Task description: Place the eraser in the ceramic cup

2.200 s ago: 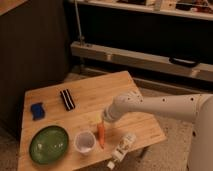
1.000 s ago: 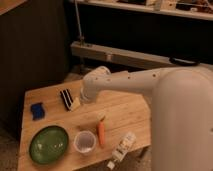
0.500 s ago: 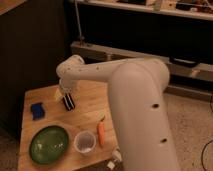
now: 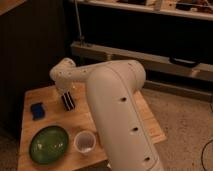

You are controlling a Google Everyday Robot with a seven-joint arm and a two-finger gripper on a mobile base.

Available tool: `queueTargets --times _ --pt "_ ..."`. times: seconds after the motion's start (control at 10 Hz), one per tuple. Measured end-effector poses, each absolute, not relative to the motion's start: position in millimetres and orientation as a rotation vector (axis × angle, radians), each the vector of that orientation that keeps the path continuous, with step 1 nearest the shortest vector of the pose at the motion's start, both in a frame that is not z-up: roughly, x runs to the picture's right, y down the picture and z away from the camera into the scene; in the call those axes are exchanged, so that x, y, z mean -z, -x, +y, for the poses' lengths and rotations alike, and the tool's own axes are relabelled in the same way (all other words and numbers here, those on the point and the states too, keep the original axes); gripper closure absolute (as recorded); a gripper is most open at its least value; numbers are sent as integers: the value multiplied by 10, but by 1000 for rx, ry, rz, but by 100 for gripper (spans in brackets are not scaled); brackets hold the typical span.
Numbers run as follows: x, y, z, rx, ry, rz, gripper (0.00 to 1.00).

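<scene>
Swinging over from the right of the table (image 4: 47, 95), my gripper (image 4: 66, 95) now sits just above the eraser (image 4: 69, 102), jaws released and empty. The eraser lies on the table, well apart from the ceramic cup (image 4: 84, 142), so I judge the grasp comes next.

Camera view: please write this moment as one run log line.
tool: open, low over eraser | eraser: lying on table, not in cup | ceramic cup: upright, beside green plate
</scene>
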State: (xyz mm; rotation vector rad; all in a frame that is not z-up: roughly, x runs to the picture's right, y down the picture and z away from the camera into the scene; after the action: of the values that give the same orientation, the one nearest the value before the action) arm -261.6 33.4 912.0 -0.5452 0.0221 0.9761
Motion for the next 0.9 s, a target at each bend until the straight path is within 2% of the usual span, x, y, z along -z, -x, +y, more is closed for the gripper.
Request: queueTargets --times 0.2,0.5,0.9 --pt "-9310 2630 272 -988 522 36 20" --pt "-9477 2819 -52 -991 496 50 20" --pt "-9703 2915 127 -989 538 82 20"
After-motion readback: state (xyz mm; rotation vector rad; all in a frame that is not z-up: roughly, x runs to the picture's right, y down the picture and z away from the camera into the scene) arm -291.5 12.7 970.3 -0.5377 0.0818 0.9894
